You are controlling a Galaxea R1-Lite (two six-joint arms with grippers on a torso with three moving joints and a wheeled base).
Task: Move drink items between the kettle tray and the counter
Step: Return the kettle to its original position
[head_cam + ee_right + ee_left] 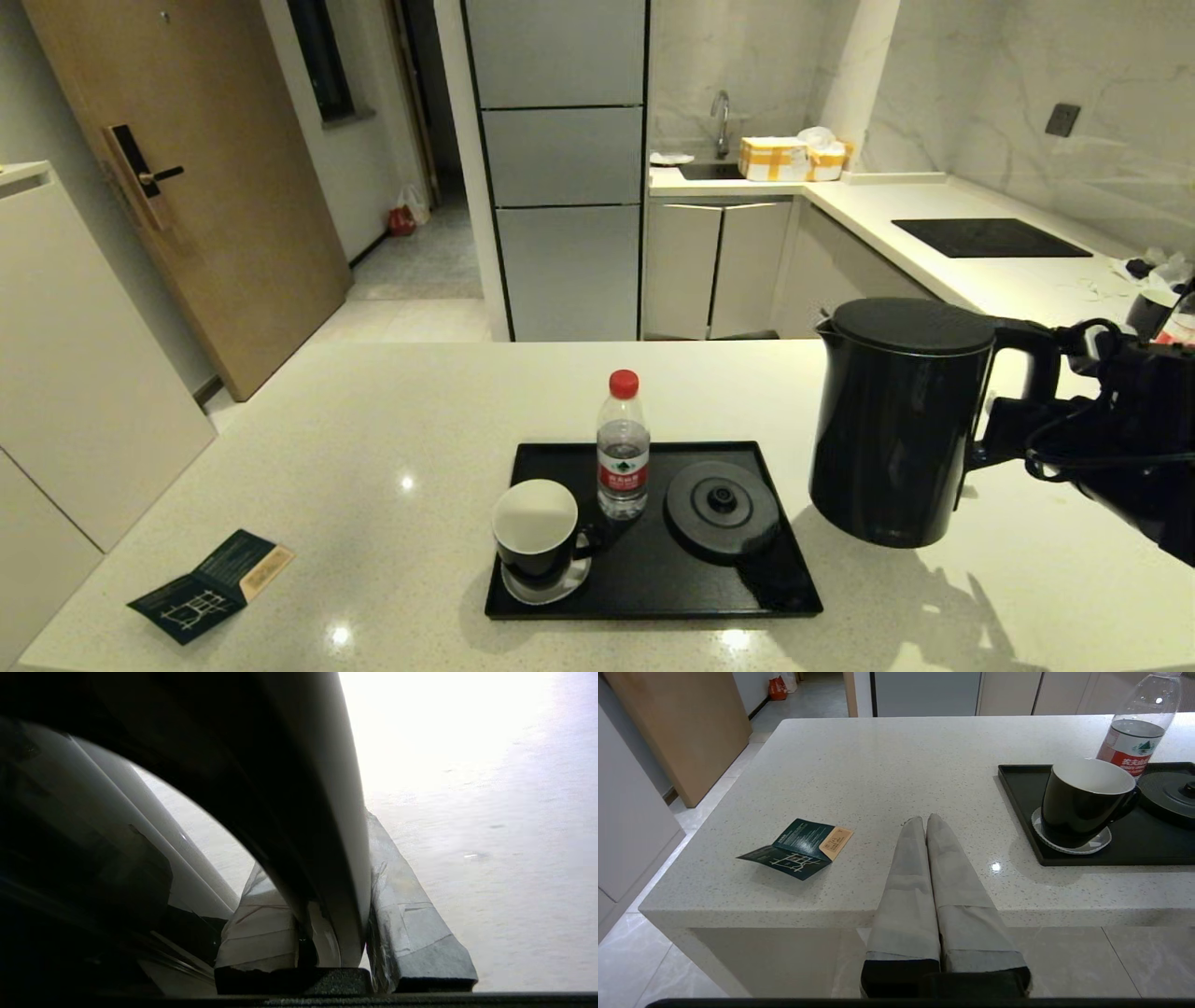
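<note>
The black kettle point(896, 420) hangs upright just right of the kettle tray point(653, 593), its bottom close over the counter point(373, 448); whether it touches cannot be told. My right gripper point(1022, 411) is shut on its loop handle point(303, 812), one taped finger point(406, 905) on each side. On the tray stand the red-capped bottle point(623, 457), the black mug point(537, 532) on a saucer, and the round base disc point(722, 509). My left gripper point(926, 821) is shut and empty, hovering at the counter's front edge, left of the mug point(1083, 800).
A dark green booklet point(210, 585) lies on the counter's front left. The black hob panel point(990, 237) and small clutter point(1153, 280) are at the back right. A yellow-taped box point(789, 157) stands by the sink.
</note>
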